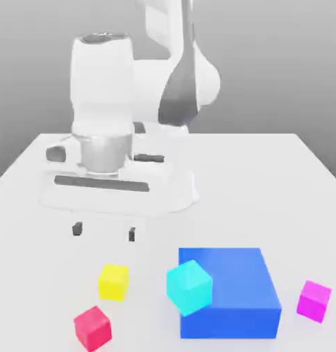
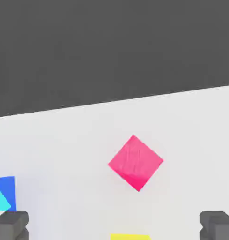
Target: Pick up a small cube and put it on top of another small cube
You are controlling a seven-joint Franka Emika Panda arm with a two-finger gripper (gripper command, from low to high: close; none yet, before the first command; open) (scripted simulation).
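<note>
Gripper (image 1: 104, 232) open and empty above the table (image 1: 239, 196) — red cube (image 1: 93, 328) near yellow cube (image 1: 114, 282), both on the tabletop. Red sits turned cornerwise — misaligned fingers could pinch its corners and twist it loose.

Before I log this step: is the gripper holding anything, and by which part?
Nothing is held: the gripper is open, with no cube between its fingers.

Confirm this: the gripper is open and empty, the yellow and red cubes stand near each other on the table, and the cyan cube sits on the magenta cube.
The last part is wrong: the exterior view shows the cyan cube over the blue block. The rest stands.
</note>
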